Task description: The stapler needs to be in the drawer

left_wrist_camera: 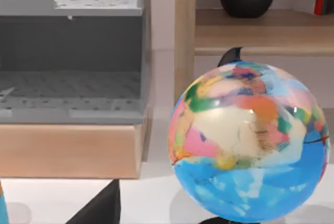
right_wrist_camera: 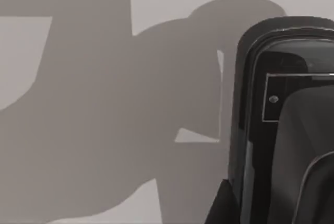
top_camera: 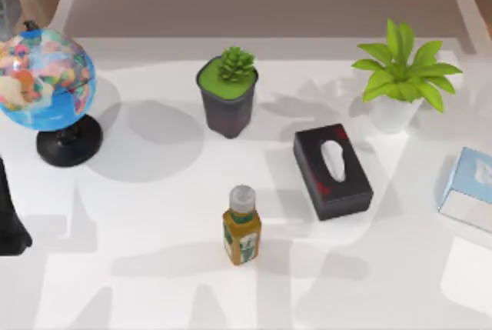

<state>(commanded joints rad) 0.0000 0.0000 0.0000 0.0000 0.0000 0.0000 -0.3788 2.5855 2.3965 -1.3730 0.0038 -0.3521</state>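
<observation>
Stapler [right_wrist_camera: 282, 119] is seen close beside the right gripper [right_wrist_camera: 223, 208], over bare desk [right_wrist_camera: 78, 130]; grip state cannot be told. Left arm [top_camera: 9, 222] is parked at the left edge. Judged: a centred grasp is needed, then the globe [left_wrist_camera: 248, 145] is cleared toward the open drawer [left_wrist_camera: 68, 98].

No writing can be read; the label on the bottle [top_camera: 242, 239] is too small to make out.

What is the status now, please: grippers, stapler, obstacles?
Stapler close under right wrist camera, on white table. Left arm at table's left edge, near globe. Nothing seen between stapler and gripper.
</observation>
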